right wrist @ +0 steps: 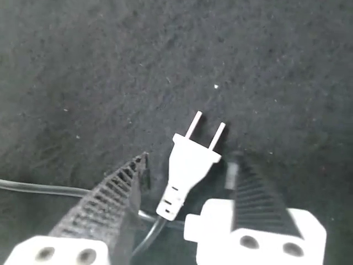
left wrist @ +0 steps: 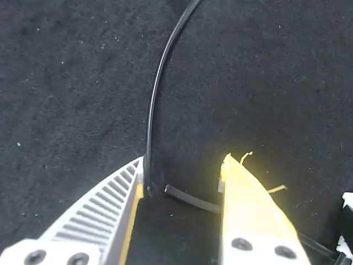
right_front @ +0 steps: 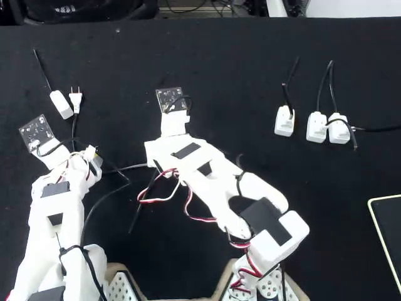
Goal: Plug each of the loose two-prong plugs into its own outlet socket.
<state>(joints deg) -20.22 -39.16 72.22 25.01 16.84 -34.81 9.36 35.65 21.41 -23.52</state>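
White plastic two-prong plug (right wrist: 186, 165) lies flat on the black cloth (right wrist: 83, 66) between the right gripper's (right wrist: 189, 159) spread fingers, its long axis along the gripper's, prongs pointing away

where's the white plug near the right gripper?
Right wrist view: the white plug lies on the table between the right gripper's open fingers, prongs pointing away from it.

Nothing legible for you to log: no text, number, brand or sign reads on any surface. The white plug (right wrist: 186, 165) carries small dark marks near its cord end, too small to read.
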